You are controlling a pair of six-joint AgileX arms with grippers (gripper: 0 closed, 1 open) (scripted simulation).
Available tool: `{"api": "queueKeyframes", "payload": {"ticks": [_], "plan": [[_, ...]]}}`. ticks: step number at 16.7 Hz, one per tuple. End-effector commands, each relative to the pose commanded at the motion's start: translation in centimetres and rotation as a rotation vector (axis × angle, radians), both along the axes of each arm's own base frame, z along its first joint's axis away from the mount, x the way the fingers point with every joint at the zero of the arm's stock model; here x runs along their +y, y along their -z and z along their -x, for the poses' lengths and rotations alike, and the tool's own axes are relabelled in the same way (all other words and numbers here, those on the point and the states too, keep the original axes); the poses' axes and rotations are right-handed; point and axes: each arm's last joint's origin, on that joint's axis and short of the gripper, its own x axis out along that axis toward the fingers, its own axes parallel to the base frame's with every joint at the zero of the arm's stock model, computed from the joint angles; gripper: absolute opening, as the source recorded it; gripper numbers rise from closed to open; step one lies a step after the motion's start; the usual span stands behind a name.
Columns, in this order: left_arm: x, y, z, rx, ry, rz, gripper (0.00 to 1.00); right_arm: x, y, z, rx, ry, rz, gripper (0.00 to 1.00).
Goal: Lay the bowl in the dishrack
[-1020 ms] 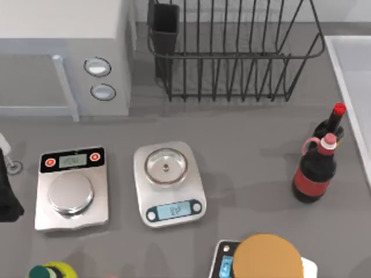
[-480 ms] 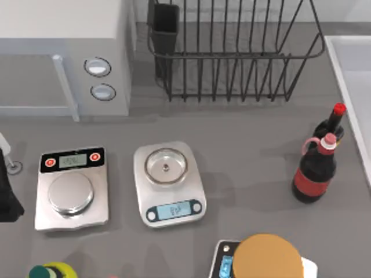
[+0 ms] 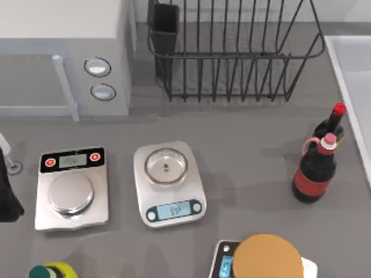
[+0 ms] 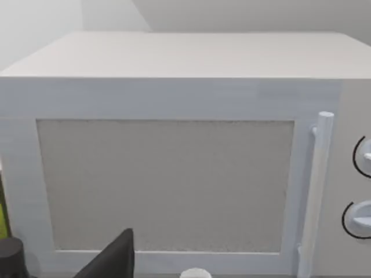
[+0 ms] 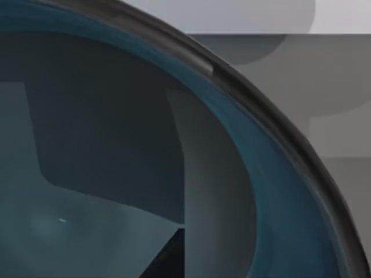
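Blue glaze under a dark rim: the bowl (image 5: 272,191) sits tight against the right wrist camera, and the right gripper's hold on it cannot be told.

The move turns on the dishrack (image 3: 232,55), whose long axis runs across the table, tines upright and utensil cup (image 3: 166,29) at its left corner. A tan round thing (image 3: 268,258) lies well apart from the rack, at the near edge of the top view; whether that is the bowl is unclear. The right arm looks nearer. Bare grey table (image 3: 243,145) leads to the rack, with the bottles (image 3: 316,168) off its right end, the microwave (image 3: 58,52) just beside its left, and the left arm (image 3: 7,197) parked far left.
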Motion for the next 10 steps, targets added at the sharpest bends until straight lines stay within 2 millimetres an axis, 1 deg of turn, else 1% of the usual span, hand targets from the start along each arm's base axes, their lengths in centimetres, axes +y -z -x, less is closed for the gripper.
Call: {"api": "queueKeyframes", "payload": {"ticks": [7,8,10], "plan": [[0.00,0.00,0.00,0.000,0.000,0.000,1.00,0.00,0.00,0.00,0.000,0.000,0.000,0.02],[0.00,0.00,0.00,0.000,0.000,0.000,1.00,0.00,0.00,0.00,0.000,0.000,0.000,0.00],[0.00,0.00,0.00,0.000,0.000,0.000,1.00,0.00,0.00,0.00,0.000,0.000,0.000,0.00]]}}
